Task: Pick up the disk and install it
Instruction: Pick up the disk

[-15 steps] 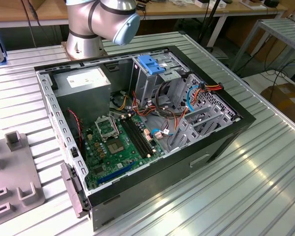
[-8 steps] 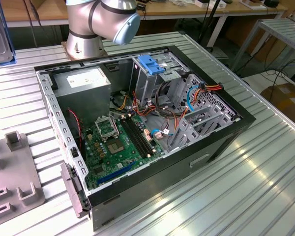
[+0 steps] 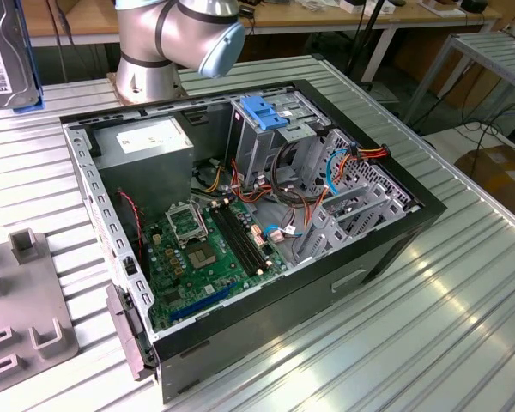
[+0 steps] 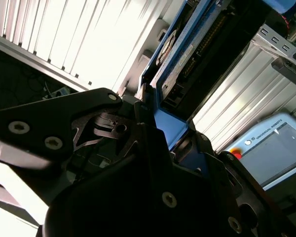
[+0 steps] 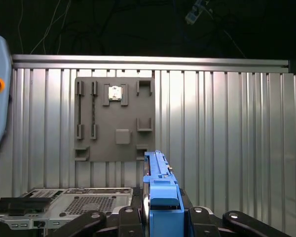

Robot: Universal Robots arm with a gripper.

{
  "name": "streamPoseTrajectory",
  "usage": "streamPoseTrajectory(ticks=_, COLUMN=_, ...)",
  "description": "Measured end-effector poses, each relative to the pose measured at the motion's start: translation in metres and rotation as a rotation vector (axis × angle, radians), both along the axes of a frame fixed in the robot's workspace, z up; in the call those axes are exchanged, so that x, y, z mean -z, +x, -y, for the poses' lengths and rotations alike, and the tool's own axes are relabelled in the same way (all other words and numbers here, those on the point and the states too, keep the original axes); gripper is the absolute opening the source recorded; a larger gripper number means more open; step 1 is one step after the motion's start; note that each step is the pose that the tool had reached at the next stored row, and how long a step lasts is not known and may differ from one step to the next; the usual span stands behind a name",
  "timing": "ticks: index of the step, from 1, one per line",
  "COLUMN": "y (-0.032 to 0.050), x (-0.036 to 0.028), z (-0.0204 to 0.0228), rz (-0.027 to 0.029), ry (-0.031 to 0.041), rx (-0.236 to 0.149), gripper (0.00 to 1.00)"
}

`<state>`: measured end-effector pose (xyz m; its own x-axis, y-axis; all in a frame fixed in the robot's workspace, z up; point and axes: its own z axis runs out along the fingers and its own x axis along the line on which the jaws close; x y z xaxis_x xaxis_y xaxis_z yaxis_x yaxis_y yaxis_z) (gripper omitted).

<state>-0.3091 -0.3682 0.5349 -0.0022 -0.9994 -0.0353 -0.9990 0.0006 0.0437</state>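
We saw the claw (image 5: 162, 217) closed on the disk (image 5: 160, 190), clamping its blue frame from both sides (the disk stood on edge in that grip). In the exterior view the disk (image 3: 7, 51) hung well apart from the computer case (image 3: 326, 292), beyond its far corner toward the exterior view's left. The case lay open on the ribbed table (image 3: 446, 318), circuit board showing. A grey slotted plate (image 3: 17, 318) sat just beside the case.
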Motion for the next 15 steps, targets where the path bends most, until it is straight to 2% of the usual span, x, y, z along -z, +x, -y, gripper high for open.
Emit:
streamPoseTrajectory(ticks=11, y=0.0285, x=0.0011, z=0.0000, rz=0.0000, ry=-0.0001, rx=0.000, gripper=0.37)
streamPoseTrajectory(ticks=15, y=0.0325, x=0.0029, z=0.0013, rz=0.0000, ry=0.0000, rx=0.000, gripper=0.37)
